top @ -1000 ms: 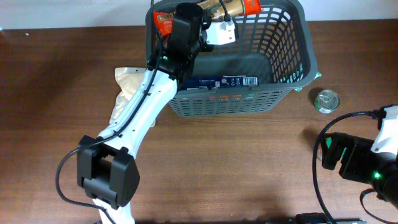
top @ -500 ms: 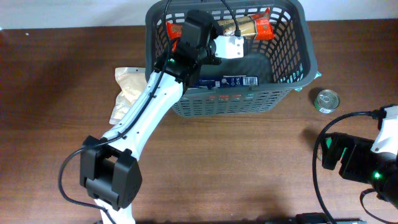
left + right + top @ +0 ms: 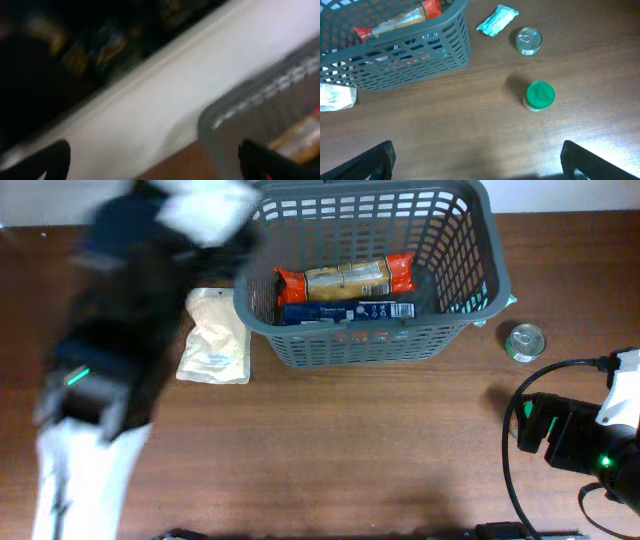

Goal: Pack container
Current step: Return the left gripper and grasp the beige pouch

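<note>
The container [image 3: 372,346] is a large dark grey slotted basket at the back middle of the table. Inside it, a package with red ends [image 3: 345,278] lies beside a dark blue box [image 3: 350,310]. My left arm [image 3: 130,300] is a motion blur left of the basket, clear of it. In the left wrist view my left gripper [image 3: 155,167] is open and empty, with the basket rim [image 3: 260,95] at the right. My right gripper [image 3: 480,165] hangs open over bare wood, right of the basket [image 3: 395,55].
A white pouch [image 3: 215,340] lies just left of the basket. A tin can [image 3: 528,41], a teal packet [image 3: 497,20] and a green-lidded jar [image 3: 540,96] sit on the table to the basket's right. My right arm [image 3: 580,445] fills the near right corner.
My left gripper opened and let go of the red-ended package, which now lies in the basket. The left arm swung fast out of the basket to the left. The right arm is unmoved.
</note>
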Motion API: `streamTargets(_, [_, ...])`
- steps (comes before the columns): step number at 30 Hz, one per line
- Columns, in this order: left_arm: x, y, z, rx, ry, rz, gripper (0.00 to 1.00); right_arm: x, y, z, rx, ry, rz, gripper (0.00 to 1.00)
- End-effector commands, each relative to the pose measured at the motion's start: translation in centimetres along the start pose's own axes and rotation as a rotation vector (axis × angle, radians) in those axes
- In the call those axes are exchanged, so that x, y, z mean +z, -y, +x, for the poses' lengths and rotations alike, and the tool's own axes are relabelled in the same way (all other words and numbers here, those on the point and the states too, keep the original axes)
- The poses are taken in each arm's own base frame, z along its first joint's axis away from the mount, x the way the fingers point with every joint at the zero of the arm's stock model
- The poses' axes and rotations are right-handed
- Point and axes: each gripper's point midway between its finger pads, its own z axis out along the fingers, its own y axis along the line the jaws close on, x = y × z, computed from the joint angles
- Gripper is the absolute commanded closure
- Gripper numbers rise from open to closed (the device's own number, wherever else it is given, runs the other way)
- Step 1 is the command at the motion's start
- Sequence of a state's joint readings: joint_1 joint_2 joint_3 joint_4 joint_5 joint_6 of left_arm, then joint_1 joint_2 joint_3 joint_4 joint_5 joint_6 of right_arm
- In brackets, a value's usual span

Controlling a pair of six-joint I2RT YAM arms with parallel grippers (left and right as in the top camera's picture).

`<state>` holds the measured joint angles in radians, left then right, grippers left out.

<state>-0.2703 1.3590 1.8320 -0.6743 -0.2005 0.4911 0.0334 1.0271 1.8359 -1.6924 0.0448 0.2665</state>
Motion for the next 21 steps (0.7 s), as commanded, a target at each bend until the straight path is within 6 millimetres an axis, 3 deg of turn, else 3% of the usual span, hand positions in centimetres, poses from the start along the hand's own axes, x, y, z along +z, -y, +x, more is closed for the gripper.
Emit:
streamTargets(1, [-1.7,-4.6,7.3,-0.350,-0.216,-0.121,0.01,0.1,0.3,0.1,0.009,-0.004,0.015,0.01])
streamTargets(5, [-2.1,-5.1,12.2,-0.425,-0.315,-0.093,0.01,0.1,0.3,0.1,0.009,-0.004,0.015,0.01])
streamTargets(7, [-1.8,-5.1,15.9,-0.446,-0.399,-0.113,0.01,0.1,0.3,0.1,0.009,-0.004,0.015,0.01])
streamTargets(8, [-1.3,-4.4,18.0,-0.461,-0.447,-0.098,0.01,0.1,0.3,0.1,0.009,-0.004,0.015,0.01])
streamTargets(13, [1.8,-0.7,24.9,-0.534,-0.490,0.006,0.01,0.1,0.3,0.1,0.009,-0.004,0.015,0.01])
streamTargets(21, [5.5,4.1,33.1,-0.563,-0.526,0.063,0.01,0.1,0.3,0.1,0.009,-0.004,0.015,0.01])
